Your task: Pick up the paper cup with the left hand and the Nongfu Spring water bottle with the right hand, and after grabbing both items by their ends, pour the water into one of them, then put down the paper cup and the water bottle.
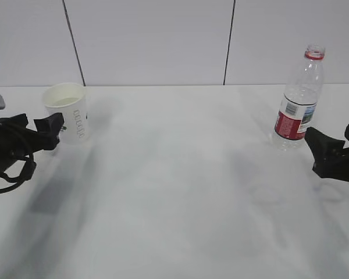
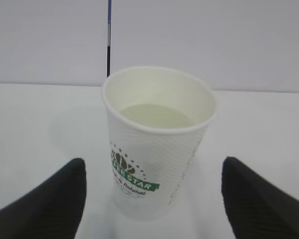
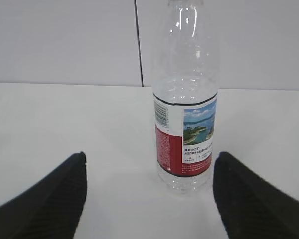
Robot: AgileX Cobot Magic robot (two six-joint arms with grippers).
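Two claws stand wide, holding nothing. Left claw (image 2: 152,199) frames the cup (image 2: 157,142), upright on the table (image 1: 174,192) at far left, with water (image 2: 157,115) already inside; a bump or hard squeeze could slop it. Right claw (image 3: 149,199) frames the bottle (image 3: 187,99), upright at far right; tall, capless and seemingly empty, a nudge could topple it.

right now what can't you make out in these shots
- Nongfu Spring water bottle: neck and mouth cut off by the top edge in the right wrist view; any water left inside it can't be judged.
- Paper cup: small print blurred.
- Left gripper and right gripper: arms cut off by the exterior view's side edges.
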